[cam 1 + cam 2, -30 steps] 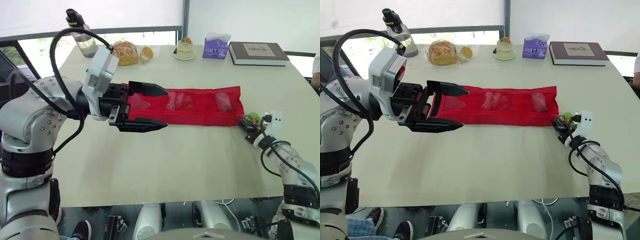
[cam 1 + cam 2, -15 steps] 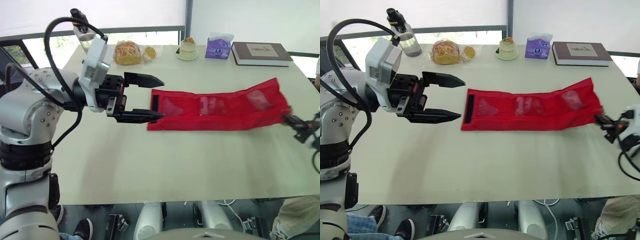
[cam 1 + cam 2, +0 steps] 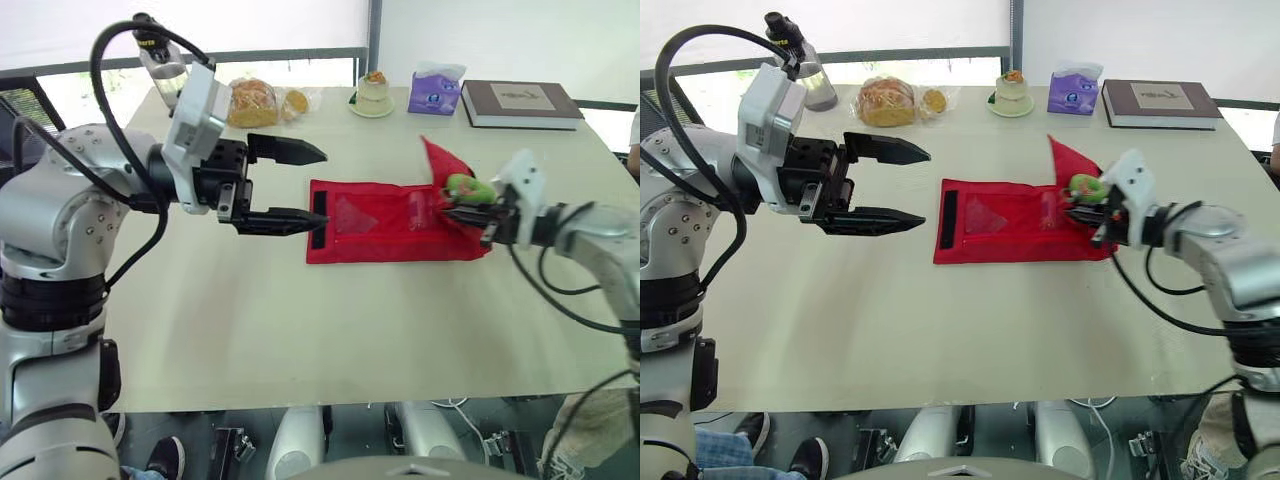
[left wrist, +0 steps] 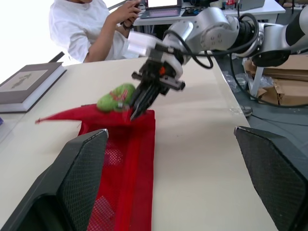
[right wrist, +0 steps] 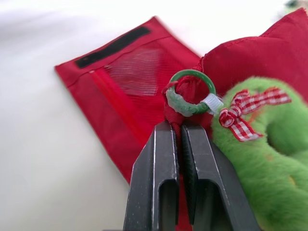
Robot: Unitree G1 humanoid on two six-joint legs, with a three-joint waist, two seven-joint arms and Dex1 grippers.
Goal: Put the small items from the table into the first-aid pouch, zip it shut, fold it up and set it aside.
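1. Presently: right gripper (image 5: 179,127) clamped on raised end of red mesh fabric first-aid pouch (image 3: 380,225), fuzzy green plush charm (image 3: 462,186) alongside.
2. Empty left gripper (image 3: 322,186) spread wide, opposite end just ahead of fingertips.
3. Advisable: firm pinch, fold laid flat.

Right hand (image 3: 447,212) left the counter's (image 3: 300,330) right edge and swung in toward the middle, pinching the pouch's (image 3: 370,225) right end beside its green plush charm (image 3: 460,186). That end came up off the counter and folded back over the rest, so the pouch went from fully flat to about two-thirds its length. The pouch also slid toward the right edge. Left hand (image 3: 315,185), fingers spread, went from straddling the pouch's left end to sitting just off it.
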